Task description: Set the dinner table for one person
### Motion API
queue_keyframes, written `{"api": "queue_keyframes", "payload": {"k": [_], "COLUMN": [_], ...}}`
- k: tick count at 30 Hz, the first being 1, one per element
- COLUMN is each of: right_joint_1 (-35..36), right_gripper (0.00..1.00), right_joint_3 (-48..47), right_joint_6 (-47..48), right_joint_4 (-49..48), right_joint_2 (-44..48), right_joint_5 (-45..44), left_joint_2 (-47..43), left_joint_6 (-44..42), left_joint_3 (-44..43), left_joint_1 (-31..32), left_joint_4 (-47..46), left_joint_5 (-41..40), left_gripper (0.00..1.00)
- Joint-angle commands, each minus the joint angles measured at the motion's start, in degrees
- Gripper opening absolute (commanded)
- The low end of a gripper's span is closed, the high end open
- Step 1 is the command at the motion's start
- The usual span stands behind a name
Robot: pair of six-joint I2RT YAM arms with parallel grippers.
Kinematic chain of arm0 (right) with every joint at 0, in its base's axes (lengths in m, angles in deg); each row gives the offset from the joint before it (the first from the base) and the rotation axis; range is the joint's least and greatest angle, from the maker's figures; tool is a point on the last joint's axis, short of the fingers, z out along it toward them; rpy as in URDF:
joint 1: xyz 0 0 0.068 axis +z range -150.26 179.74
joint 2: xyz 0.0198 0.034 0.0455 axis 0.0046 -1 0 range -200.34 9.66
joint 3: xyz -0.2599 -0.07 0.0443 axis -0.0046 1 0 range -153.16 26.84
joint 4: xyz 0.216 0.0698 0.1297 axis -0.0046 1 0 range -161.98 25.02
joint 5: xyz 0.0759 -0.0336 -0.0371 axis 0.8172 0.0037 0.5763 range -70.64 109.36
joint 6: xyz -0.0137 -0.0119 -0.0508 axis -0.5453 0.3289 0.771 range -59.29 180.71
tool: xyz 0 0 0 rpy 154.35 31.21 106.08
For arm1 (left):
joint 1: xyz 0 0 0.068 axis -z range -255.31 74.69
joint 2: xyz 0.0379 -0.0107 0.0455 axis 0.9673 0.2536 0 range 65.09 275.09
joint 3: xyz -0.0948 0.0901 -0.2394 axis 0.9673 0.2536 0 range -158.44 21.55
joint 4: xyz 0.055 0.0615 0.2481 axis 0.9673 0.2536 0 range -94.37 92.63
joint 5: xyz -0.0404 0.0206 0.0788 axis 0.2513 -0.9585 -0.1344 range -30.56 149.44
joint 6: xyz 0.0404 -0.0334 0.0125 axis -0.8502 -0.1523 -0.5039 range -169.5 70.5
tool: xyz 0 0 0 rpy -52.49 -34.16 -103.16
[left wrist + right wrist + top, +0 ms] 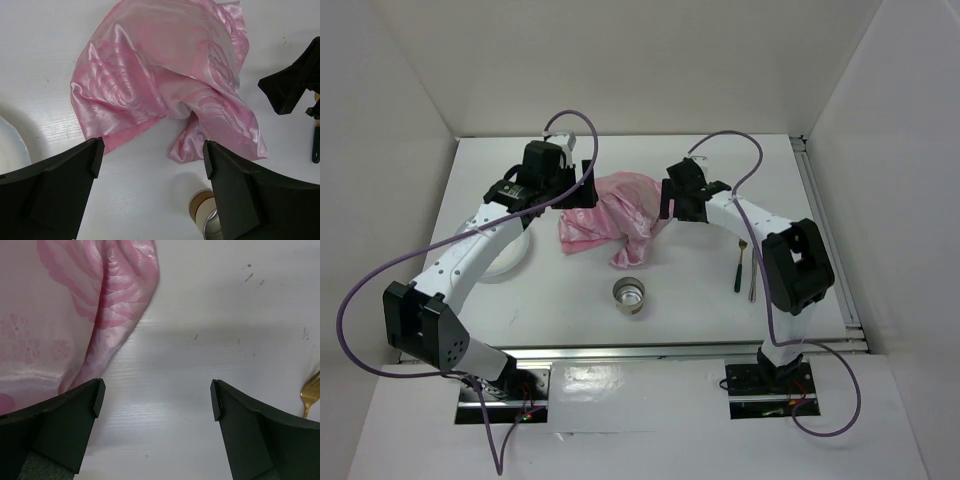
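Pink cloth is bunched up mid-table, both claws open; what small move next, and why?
Probably lower the left claw onto the near edge of the pink cloth and pinch it. The cloth lies crumpled, both claws are open and empty, and that edge sits just ahead of the left claw's gap; the right claw hangs over bare table beside the cloth.
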Motion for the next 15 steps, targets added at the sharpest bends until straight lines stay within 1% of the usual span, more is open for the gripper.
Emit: {"api": "queue_keyframes", "payload": {"k": [1,5,6,7,8,9,10,11,12,15], "right_joint_1": [-0.61,-0.61,-0.61,-0.61,0.26,0.27,0.87,0.88,0.88,1.4], "right_gripper": [1.0,1.0,1.0,1.0,1.0,1.0,1.0,1.0,1.0,1.0], "right_joint_3": [1.96,4.51,5.48,6.97,12.29,15.39,18.46,23.54,25.07,26.05], "right_joint_6": [0.65,1.78,2.75,6.32,8.54,10.56,13.45,13.48,13.48,12.78], "right_joint_4": [-3.78,-6.5,-8.94,-11.66,-15.17,-22.34,-25.72,-28.19,-30.48,-28.75], "right_joint_2": [3.41,6.57,8.75,10.69,13.32,16.21,22.16,24.57,27.38,26.71], "right_joint_5": [2.3,5.9,9.47,12.47,15.72,19.14,25.97,27.86,29.62,29.64], "left_joint_2": [0.39,0.39,-0.22,-0.23,-0.75,-0.76,-0.76,-0.76,-0.76,-1.28], "left_joint_6": [-0.11,-0.11,0.41,0.42,0.42,0.42,0.42,0.42,0.42,0.42], "left_joint_3": [-0.29,0.23,0.23,0.93,0.94,1.72,1.73,1.73,1.73,3.3], "left_joint_1": [0.06,0.06,0.06,0.06,0.06,0.06,0.06,0.06,0.06,-0.56], "left_joint_4": [-0.43,0.09,0.62,0.62,0.62,-0.16,-0.17,-0.17,0.44,0.45], "left_joint_5": [0.78,-1.66,-2.46,-3.08,-4.13,-4.14,-4.14,-4.75,-4.75,-2.92], "left_gripper": [1.0,1.0,1.0,1.0,1.0,1.0,1.0,1.0,1.0,0.93]}}
